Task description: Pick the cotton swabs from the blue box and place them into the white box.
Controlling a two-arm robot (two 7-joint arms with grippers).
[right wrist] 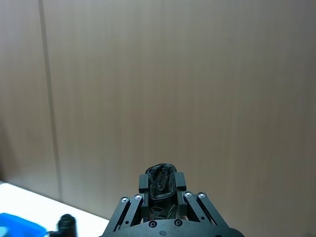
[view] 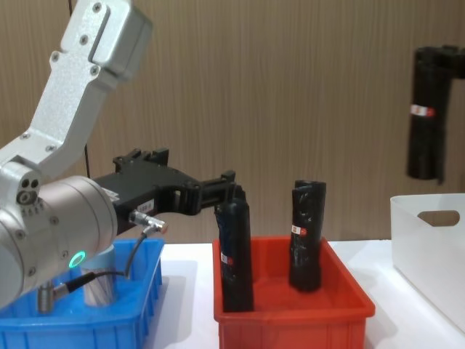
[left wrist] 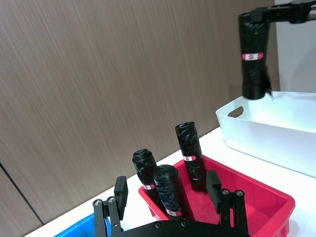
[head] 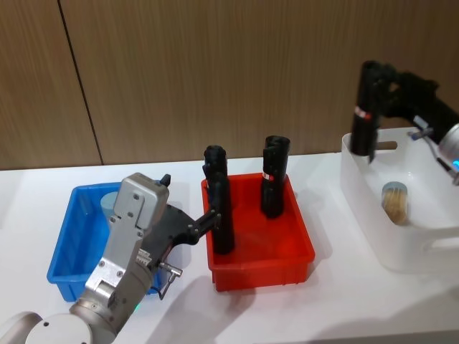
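Even, bright indoor light, soft shadows, slightly soft focus

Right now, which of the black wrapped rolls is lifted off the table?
The black roll clamped in the right gripper, hanging above the white box. The other rolls stand in the red bin.

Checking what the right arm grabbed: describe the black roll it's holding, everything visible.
The black roll is a tall cylinder wrapped in crinkled, glossy black film, with a narrow red-and-white label band around its middle. It hangs upright in the air, gripped near its top by the right gripper, whose fingers are shut on it. Its lower end sits above the far-left corner of the white box, not touching it. It is not one of the cotton swabs.
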